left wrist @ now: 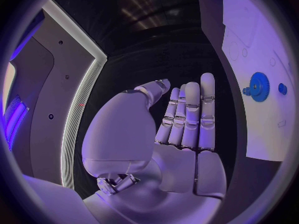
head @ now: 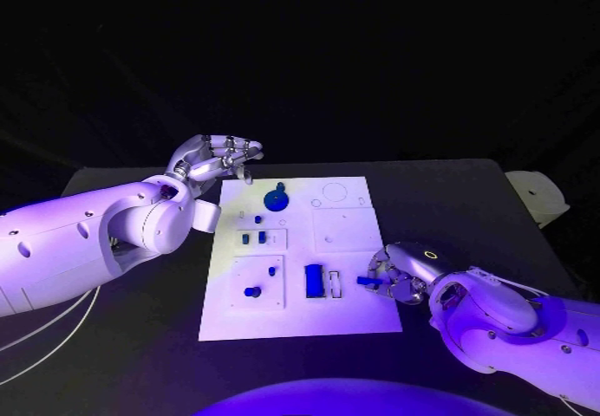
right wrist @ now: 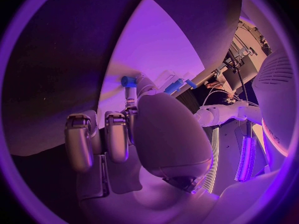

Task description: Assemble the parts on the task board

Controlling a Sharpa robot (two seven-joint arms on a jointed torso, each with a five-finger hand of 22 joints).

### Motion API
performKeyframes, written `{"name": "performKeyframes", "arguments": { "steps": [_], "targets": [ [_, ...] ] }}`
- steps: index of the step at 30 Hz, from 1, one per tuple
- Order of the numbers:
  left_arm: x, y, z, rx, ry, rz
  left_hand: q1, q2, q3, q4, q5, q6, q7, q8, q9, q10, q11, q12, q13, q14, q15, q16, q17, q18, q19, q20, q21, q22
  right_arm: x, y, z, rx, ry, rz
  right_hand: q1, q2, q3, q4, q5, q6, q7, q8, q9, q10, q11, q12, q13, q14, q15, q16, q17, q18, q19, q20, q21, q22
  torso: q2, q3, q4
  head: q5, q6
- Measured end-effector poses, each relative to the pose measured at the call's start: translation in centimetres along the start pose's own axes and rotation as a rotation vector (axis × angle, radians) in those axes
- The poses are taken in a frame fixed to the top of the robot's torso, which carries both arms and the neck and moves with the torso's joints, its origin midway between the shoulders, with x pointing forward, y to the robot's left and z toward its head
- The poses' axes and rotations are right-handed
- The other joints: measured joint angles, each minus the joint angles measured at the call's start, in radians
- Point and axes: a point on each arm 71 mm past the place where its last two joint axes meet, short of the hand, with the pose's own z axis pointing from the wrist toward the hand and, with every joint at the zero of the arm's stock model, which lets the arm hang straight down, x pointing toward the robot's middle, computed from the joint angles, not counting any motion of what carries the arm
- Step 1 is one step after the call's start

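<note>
In the head view the white task board (head: 300, 260) lies in the middle of the black table (head: 450, 199). A blue gear (head: 277, 201) sits near its far edge, small blue parts (head: 254, 237) lie left of centre, and a blue block (head: 314, 281) stands in the near half. The left hand (head: 215, 159) hovers off the board's far left corner, holding nothing. The right hand (head: 398, 270) hovers over the board's right edge, pinching a small blue part (head: 369, 281). In the left wrist view the left hand (left wrist: 165, 134) has its fingers (left wrist: 199, 109) straight and side by side, empty, with the gear (left wrist: 258, 86) on the board (left wrist: 261, 45) beyond. In the right wrist view the right hand (right wrist: 143, 129) holds the small blue part (right wrist: 128, 81) at its fingertips over the board (right wrist: 156, 50).
</note>
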Motion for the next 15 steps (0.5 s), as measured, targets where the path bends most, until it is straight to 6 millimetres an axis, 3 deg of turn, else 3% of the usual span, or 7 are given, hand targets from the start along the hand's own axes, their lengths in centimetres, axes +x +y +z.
{"name": "performKeyframes", "arguments": {
  "steps": [2,4,6,9,15],
  "targets": [
    [0.01,0.0,0.01,0.0,0.0,0.0,0.0,0.0,0.0,0.0,0.0,0.0,0.0,0.0,0.0,0.0,0.0,0.0,0.0,0.0,0.0,0.0,0.0,0.0,0.0,0.0,0.0,0.0,0.01,0.06,-0.04,0.001,-0.001,0.002,-0.003,0.002,0.028,0.025,0.038,0.0,0.0,0.0,0.006,0.002,-0.002,0.0,-0.021,0.0,0.0,0.0,0.0,0.0,0.0,0.0,0.001,0.0,0.0,0.0,-0.0003,0.001,0.0],
    [0.03,0.0,0.01,0.0,0.001,0.0,0.0,0.0,0.0,0.0,0.0,0.0,0.0,0.0,0.001,0.0,0.0,0.0,0.0,0.0,0.0,0.0,0.0,0.0,0.0,0.0,0.0,0.0,0.03,0.05,-0.14,0.007,-0.001,0.014,-0.023,-0.011,0.073,0.028,0.073,0.0,-0.001,0.006,0.011,0.002,-0.002,0.0,-0.075,0.0,0.0,0.003,0.0,0.0,0.0,0.0,0.005,0.0,0.0,0.0,-0.0003,0.001,0.0],
    [0.05,0.01,0.03,0.0,0.001,0.0,0.0,0.0,0.0,0.0,0.0,0.0,0.0,0.0,0.001,0.0,0.0,0.0,0.0,0.0,0.0,0.0,0.0,0.0,0.0,0.0,0.0,0.0,0.05,0.02,-0.25,0.018,-0.001,0.038,-0.066,-0.026,0.132,0.027,0.088,-0.002,-0.002,0.01,0.018,0.005,-0.005,-0.001,-0.133,0.0,0.0,0.004,0.0,0.0,0.0,-0.004,0.005,0.0,0.0,0.0002,-0.0003,0.002,0.0],
    [0.08,0.02,0.05,-0.001,0.002,0.001,0.0,0.0,0.0,0.0,0.0,0.0,0.0,0.0,0.001,0.0,0.0,0.0,0.0,0.0,0.0,0.0,0.0,0.0,0.0,0.0,0.0,0.0,0.14,0.13,-0.43,0.035,0.008,0.084,-0.112,-0.033,0.181,0.03,0.1,-0.003,-0.001,0.01,0.018,0.003,-0.003,-0.006,-0.14,0.0,0.0,0.004,0.0,0.0,0.0,-0.004,0.005,0.0,0.0,0.0004,-0.0001,0.002,0.001],
    [0.15,0.04,0.08,-0.003,0.005,0.0,0.0,0.0,0.0,0.0,0.0,0.0,0.0,0.0,0.001,0.0,0.0,0.0,0.0,0.0,0.0,0.0,-0.001,0.0,0.0,0.0,0.0,0.0,0.13,0.58,-0.61,0.061,0.024,0.172,-0.158,-0.059,0.246,0.031,0.156,-0.015,0.0,0.01,0.018,0.003,-0.003,-0.003,-0.135,0.0,0.0,0.004,0.0,0.0,0.0,-0.004,0.005,0.0,0.0,0.0004,0.0002,0.001,0.001]
  ]
}}
